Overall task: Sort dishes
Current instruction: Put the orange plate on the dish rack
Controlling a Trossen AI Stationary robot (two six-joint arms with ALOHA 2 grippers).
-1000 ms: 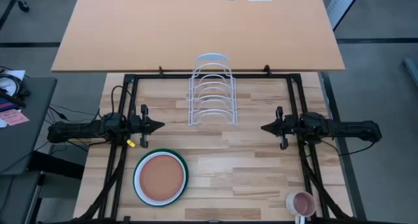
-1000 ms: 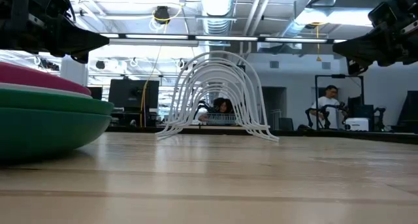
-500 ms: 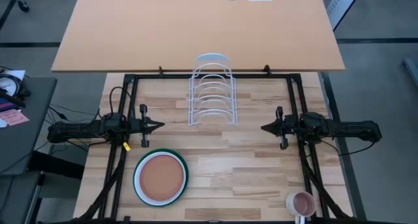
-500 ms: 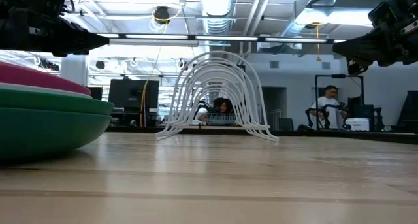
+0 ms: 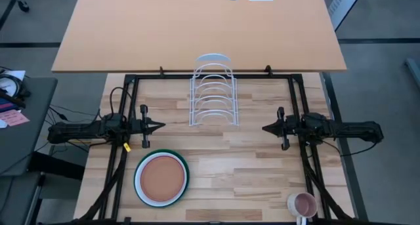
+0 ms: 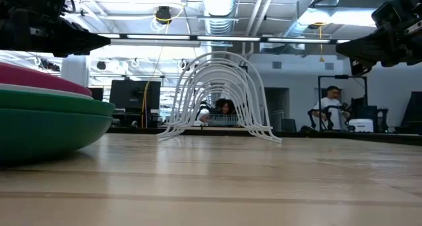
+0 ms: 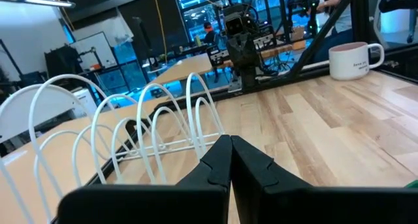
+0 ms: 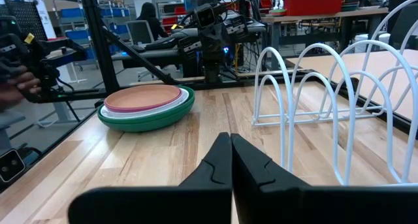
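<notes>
The dishes [image 5: 161, 179] lie stacked near the table's front left. A terracotta plate [image 8: 142, 96] is on top, with pink [image 6: 39, 78] and white rims under it, and the dark green plate [image 6: 46, 124] rests on the wood. My left gripper [image 5: 161, 126] hovers shut and level at the table's left, pointing right, just behind the stack. My right gripper [image 5: 265, 128] hovers shut at the table's right, pointing left. Both show shut in their wrist views, the left gripper [image 7: 230, 140] and the right gripper [image 8: 230, 138]. Neither touches anything.
A white wire rack [image 5: 213, 94] stands at the table's far middle, between the two grippers and a little behind them. A small white mug [image 5: 303, 204] stands at the front right corner. People sit in the room beyond the table [image 6: 333, 104].
My left gripper has rolled a little about the line it points along, staying where it was and staying shut.
</notes>
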